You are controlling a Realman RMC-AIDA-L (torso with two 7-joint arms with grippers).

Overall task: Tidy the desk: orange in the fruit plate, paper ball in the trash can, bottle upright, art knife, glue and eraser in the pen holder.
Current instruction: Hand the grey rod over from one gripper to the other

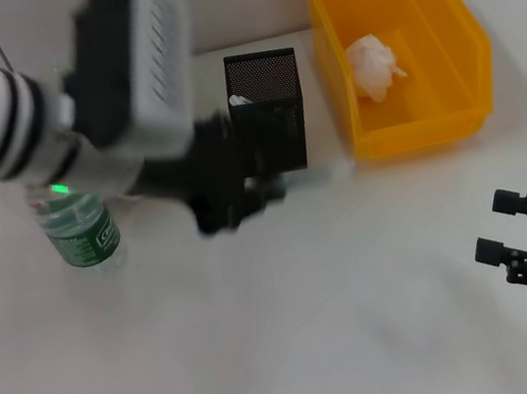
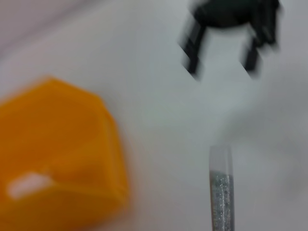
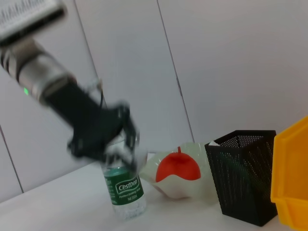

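Inside trash can (image 1: 446, 75) paper ball (image 1: 373, 65), orange (image 3: 179, 168) in fruit plate (image 3: 192, 150)

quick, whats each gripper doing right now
Left gripper: beside the black metal-mesh pen holder, holding the thin grey glue stick.
Right gripper: open, empty, low over the white desk.

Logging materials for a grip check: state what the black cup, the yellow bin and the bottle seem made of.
Black square mesh cup: seemingly metal, matte; light shows through fine perforated walls. Yellow-orange rectangular bin: probably moulded plastic, smooth with a slight sheen. Clear green-labelled bottle: thin transparent plastic, judging by the see-through base.
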